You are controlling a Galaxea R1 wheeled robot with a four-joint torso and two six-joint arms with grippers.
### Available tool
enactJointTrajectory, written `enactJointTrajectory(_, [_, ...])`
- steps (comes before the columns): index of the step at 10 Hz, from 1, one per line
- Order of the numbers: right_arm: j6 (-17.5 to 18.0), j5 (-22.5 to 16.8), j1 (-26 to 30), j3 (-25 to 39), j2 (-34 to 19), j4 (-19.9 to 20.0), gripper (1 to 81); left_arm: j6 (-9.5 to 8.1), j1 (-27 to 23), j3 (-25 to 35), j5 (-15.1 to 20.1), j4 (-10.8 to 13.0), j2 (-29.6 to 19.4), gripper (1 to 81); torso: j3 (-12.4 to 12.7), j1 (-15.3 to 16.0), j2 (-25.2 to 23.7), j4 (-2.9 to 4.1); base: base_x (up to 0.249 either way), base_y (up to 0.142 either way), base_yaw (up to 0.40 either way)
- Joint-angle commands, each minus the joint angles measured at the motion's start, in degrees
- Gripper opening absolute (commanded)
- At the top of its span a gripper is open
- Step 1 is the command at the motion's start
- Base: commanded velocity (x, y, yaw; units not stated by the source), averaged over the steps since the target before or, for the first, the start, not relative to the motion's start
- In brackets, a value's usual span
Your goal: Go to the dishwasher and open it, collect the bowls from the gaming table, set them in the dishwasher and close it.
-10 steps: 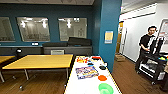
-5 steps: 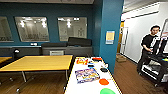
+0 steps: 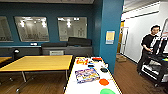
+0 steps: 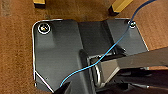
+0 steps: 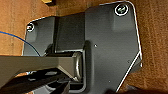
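Bowls, orange-red bowl [image 3: 103,81] and green bowl [image 3: 107,91] on white gaming table [image 3: 75,86], pincer state cannot be told.

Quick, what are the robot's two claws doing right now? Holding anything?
Left claw: cannot be told from these pictures.
Right claw: cannot be told either.

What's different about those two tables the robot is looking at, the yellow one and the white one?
The yellow table has a bare wood-coloured top, while the white table carries clutter: a colourful box, an orange bowl and a green bowl. The yellow table looks broad; the white table is long and narrow, running away from the camera. Both stand on the brown floor.
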Motion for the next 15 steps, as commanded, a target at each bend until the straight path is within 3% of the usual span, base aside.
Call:
enactJointTrajectory(1, [0.05,-2.08,3.50,0.50,0.24,0.97,81.1,-0.07,-3.36,0.22,2.08,0.01,-0.07,81.1,0.00,0.00,0.00,0.00,0.000,0.000,0.000])
enactJointTrajectory(4, [0.05,-2.08,3.50,1.29,-0.03,1.06,81.1,-0.07,-3.35,0.22,2.08,0.01,-0.16,81.1,0.00,-0.02,0.00,0.00,0.000,0.000,0.000])
enactJointTrajectory(6, [0.13,-1.90,3.24,9.08,-4.83,1.14,81.1,-0.07,-3.27,0.31,2.08,0.01,-0.16,81.1,0.02,-0.05,0.00,0.00,0.000,0.000,0.000])
enactJointTrajectory(9, [5.30,7.57,1.83,32.26,-23.45,2.20,81.1,-0.07,-3.35,0.31,1.99,0.01,-0.16,81.1,0.00,-0.05,0.00,0.00,0.000,0.000,0.000])
enactJointTrajectory(12, [6.99,13.21,2.52,52.15,-39.99,2.46,81.1,-0.07,-3.53,0.31,2.08,0.01,0.19,81.1,0.00,-0.05,0.00,0.00,0.000,0.000,0.000])
enactJointTrajectory(15, [7.34,18.62,6.47,67.05,-55.83,5.60,81.1,-0.07,-3.62,0.31,2.08,-0.08,0.19,81.1,0.00,-0.05,0.00,0.00,0.000,0.000,0.000])
